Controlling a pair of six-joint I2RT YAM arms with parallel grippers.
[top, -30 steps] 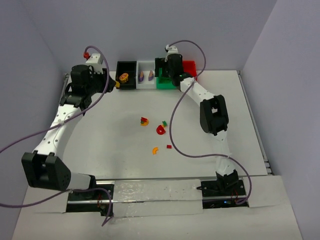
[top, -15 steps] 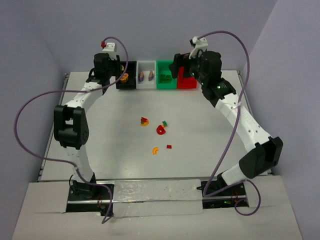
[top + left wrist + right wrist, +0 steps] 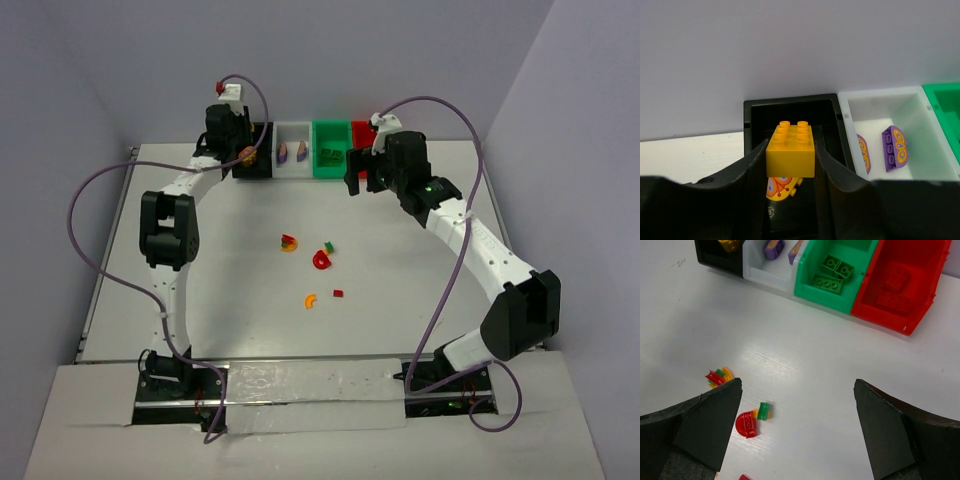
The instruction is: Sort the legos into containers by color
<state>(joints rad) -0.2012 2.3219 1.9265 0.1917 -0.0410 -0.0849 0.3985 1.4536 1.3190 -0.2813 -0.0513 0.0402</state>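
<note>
Item: small orange-yellow studded plastic brick point(image 3: 790, 150), pinched between the narrow-set jaws of the left gripper point(image 3: 790, 167) and hanging over the open black rectangular plastic bin point(image 3: 790, 101) at the far left of the row. Right gripper point(image 3: 797, 385): spread wide, empty, in front of the red bin. Hazard: an off-centre release may bounce the brick off the rim into the adjacent white plastic bin point(image 3: 880, 95).

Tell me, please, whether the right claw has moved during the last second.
Yes. The right claw has moved from over the green bin rightward and back off the bins, and is now in front of the red bin.
</note>
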